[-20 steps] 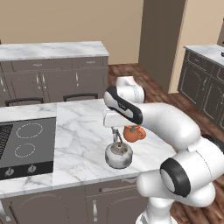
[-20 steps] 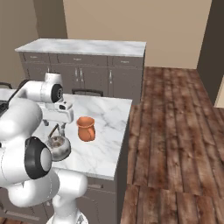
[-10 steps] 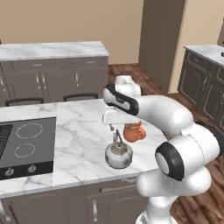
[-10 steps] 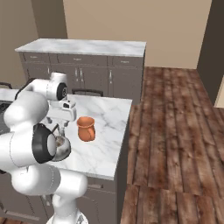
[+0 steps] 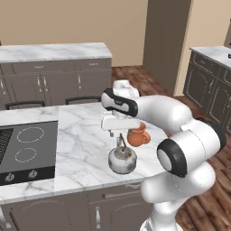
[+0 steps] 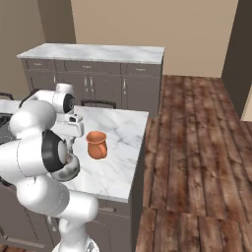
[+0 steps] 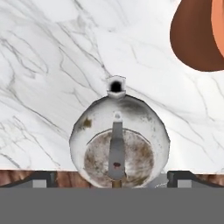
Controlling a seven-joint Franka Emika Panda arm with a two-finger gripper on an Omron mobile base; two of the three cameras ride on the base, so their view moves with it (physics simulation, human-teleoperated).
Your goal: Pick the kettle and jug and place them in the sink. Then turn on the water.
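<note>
Kettle (image 5: 122,159) sits on white marble table (image 5: 81,135) near its front edge, at about 5 o'clock on the top in left base view; squat, rounded, silver with rusty brown patches on lid area, thin arched handle standing upright, short spout opening seen at 12 o'clock in hand view (image 7: 118,140). In right base view the kettle (image 6: 69,169) is partly hidden behind the arm's elbow. Jug (image 5: 137,136) just beside kettle, at its 2 o'clock in left base view, apart from it; terracotta orange, upright, flared rim, loop handle to the side; in hand view its edge shows at 1 o'clock (image 7: 199,35); in right base view jug (image 6: 97,144) stands free on the marble.

Claw (image 5: 118,135) hangs directly above kettle, jaws spread wide apart, nothing between them, one fingertip reaching down near the handle top; in hand view both tips (image 7: 43,178) flank the kettle at bottom edge, no contact seen.

Table is an island, grey-veined marble, dark grey cabinet fronts below. Black cooktop (image 5: 25,151) with ring marks and two knobs at 9 o'clock of kettle, well apart. Back counter (image 5: 54,52) with same marble top and dark grey drawers at 12 o'clock. Another dark cabinet (image 5: 210,85) at 3 o'clock. Floor (image 6: 197,162) reddish-brown wood planks; beige walls
</note>
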